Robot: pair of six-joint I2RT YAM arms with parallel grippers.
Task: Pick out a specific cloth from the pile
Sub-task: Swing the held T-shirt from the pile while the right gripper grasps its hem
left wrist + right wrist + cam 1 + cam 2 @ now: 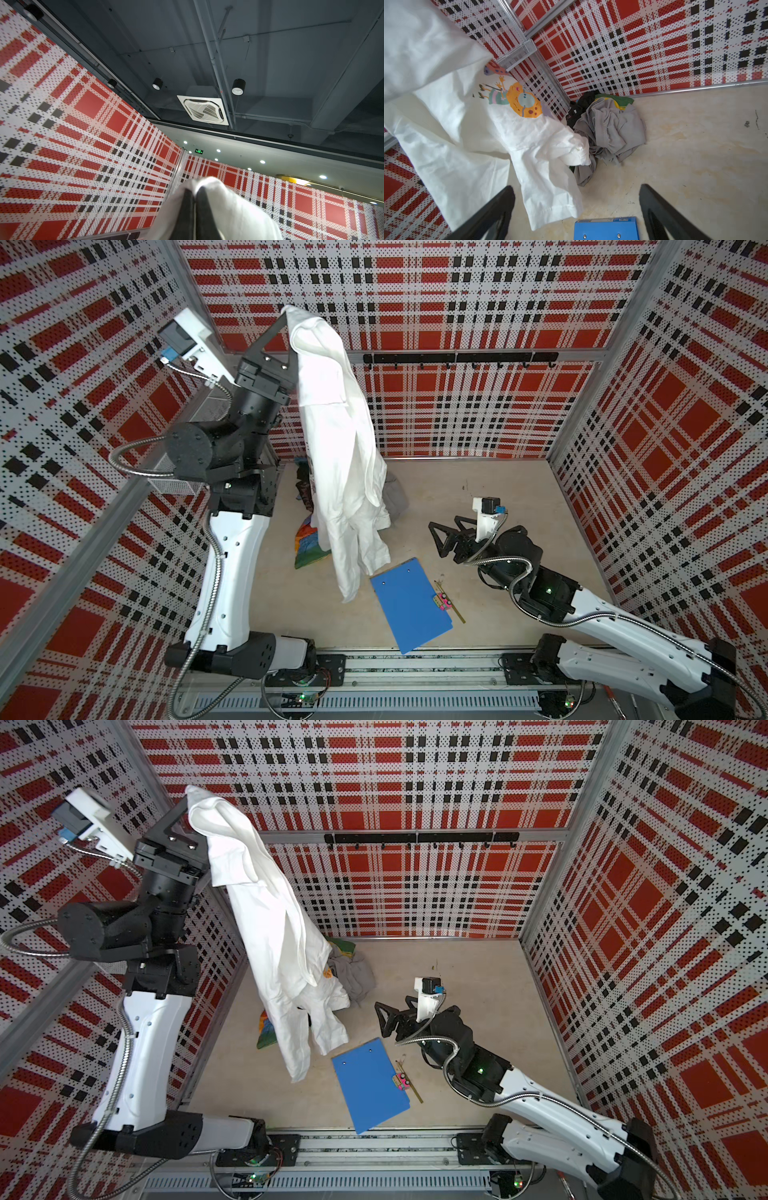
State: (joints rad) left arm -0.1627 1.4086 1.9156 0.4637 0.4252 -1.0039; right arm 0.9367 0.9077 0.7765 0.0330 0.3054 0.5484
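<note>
I have the left gripper (285, 320) raised high near the back wall, its fingers pressed together on a fold of the cloth (340, 439). In the left wrist view the white fabric wraps over both dark fingers. The cloth hangs from there in one long drape down towards the table (519, 497), and the right wrist view shows an orange and teal cartoon print (521, 101) on it. I cannot tell whether its lowest hem touches the table or hangs just clear of it. The pile (610, 126) sits in the far corner behind the drape: a crumpled grey garment on top, with black fabric and a green-yellow piece tucked behind it against the wall. One sleeve of the cloth rests against the grey garment. In both top views the hanging cloth hides most of the pile. A multicoloured garment (309, 545) lies on the table to the left of the drape, partly behind it. The blue clipboard (409, 605) lies flat near the front, its far corner just beside the hem, with a small pink object (441, 600) at its right edge. The right gripper (442, 537) is low over the table beyond the clipboard. Its jaws are spread wide and hold nothing, and they point towards the cloth and the pile. A black hook rail (457, 358) runs along the back wall.
</note>
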